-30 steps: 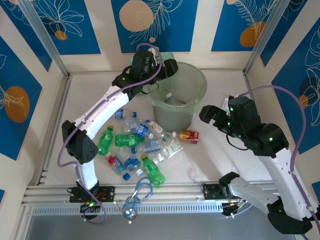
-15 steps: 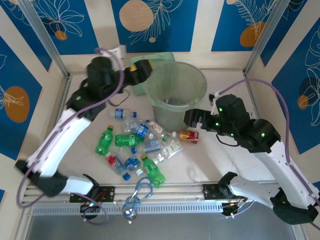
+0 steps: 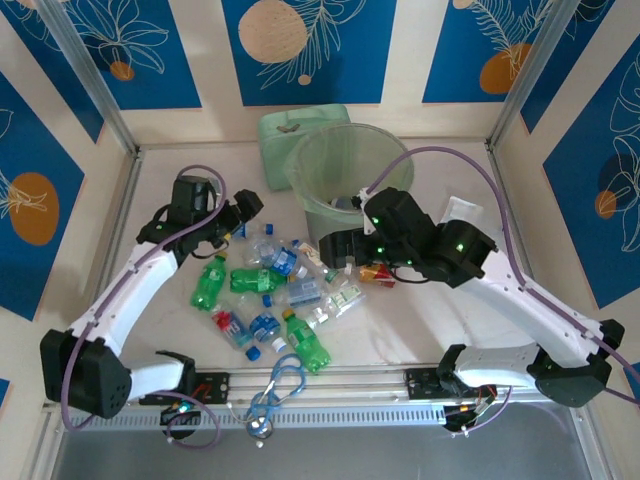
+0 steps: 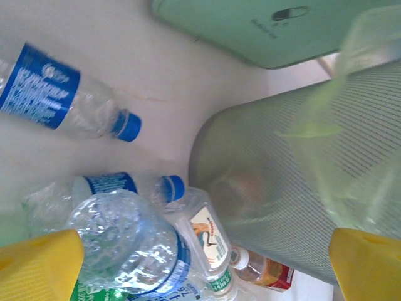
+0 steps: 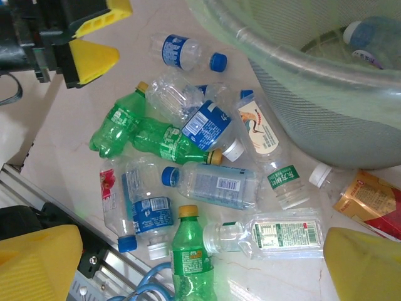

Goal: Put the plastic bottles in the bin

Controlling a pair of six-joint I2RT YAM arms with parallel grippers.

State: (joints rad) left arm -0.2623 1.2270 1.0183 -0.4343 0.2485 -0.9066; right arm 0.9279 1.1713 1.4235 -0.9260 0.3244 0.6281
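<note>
By the tabletop's near edge, blue loops [image 3: 283, 385]; mid-table, a heap of plastic bottles [image 3: 265, 290], clear, green, blue-labelled, overlapping; over its sides, left gripper [image 3: 238, 215] and right gripper [image 3: 335, 248], both spread wide, empty; farther, pale-green bin [image 3: 350, 170], one bottle [image 5: 369, 37] dim inside, mint box [image 3: 300, 130] half-hidden behind.

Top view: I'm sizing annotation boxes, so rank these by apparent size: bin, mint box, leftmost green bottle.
1. bin
2. mint box, though the bin hides part of it
3. leftmost green bottle
</note>
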